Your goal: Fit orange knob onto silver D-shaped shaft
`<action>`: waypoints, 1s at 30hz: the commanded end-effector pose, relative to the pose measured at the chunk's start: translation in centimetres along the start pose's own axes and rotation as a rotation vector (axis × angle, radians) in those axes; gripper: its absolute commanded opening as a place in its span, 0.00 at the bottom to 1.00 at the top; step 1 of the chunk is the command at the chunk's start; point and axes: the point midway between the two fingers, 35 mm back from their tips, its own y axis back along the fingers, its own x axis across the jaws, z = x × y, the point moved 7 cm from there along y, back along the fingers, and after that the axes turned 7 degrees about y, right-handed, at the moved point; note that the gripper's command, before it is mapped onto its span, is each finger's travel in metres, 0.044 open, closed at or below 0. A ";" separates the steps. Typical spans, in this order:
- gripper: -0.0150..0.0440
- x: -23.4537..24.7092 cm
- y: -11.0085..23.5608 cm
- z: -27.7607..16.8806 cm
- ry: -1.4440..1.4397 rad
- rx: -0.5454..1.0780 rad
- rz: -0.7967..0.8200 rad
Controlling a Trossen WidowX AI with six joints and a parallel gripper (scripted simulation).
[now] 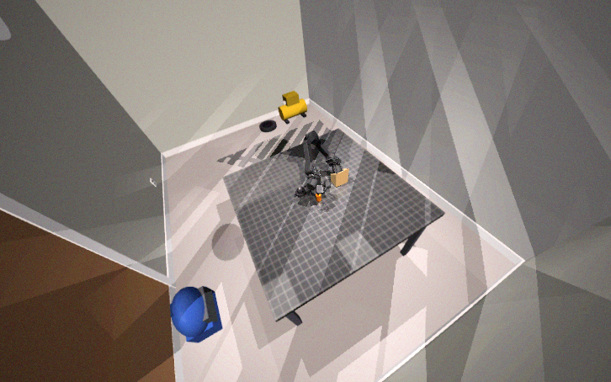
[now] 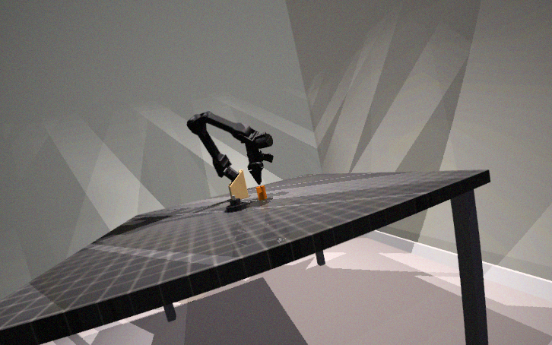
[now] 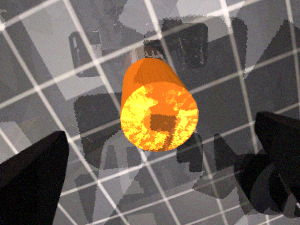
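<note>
Pincer (image 3: 159,161) is hanging spread and empty over the knob (image 3: 158,104), straddling it for a side grip. Knob is standing near the tabletop's (image 2: 366,194) middle, beside the pedestal (image 2: 235,205).

Knob under our pincer, on the bench

We see the knob (image 2: 261,192) standing on the bench (image 2: 366,211), the pedestal (image 2: 236,205) just left of it, our open pincer (image 2: 257,177) directly above the knob, apart.
</note>
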 end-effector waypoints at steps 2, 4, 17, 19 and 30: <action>1.00 -0.1 -0.8 0.0 0.006 0.002 -0.003; 1.00 -0.1 -1.1 0.0 0.006 0.002 -0.003; 1.00 -0.2 -3.3 0.0 0.006 0.002 -0.004; 1.00 -0.1 -3.6 0.0 0.006 0.002 -0.004; 1.00 -0.1 -5.4 -0.1 0.006 0.004 -0.004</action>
